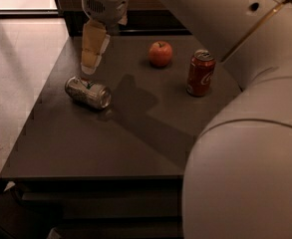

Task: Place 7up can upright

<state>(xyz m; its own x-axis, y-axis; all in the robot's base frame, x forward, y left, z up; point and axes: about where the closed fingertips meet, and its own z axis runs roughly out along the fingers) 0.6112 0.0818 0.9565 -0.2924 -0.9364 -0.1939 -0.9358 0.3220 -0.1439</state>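
Observation:
The 7up can (87, 91) lies on its side at the left of the dark table (135, 143), silvery with green marks, its shiny top facing front right. My gripper (91, 63) hangs above the table just behind the can, its pale yellow fingers (93, 46) pointing down towards the can's left end. It holds nothing.
An orange-red apple (160, 53) sits at the back middle of the table. A red cola can (200, 73) stands upright to its right. My large white arm (245, 133) fills the right side of the view. Pale floor (11, 83) lies left of the table.

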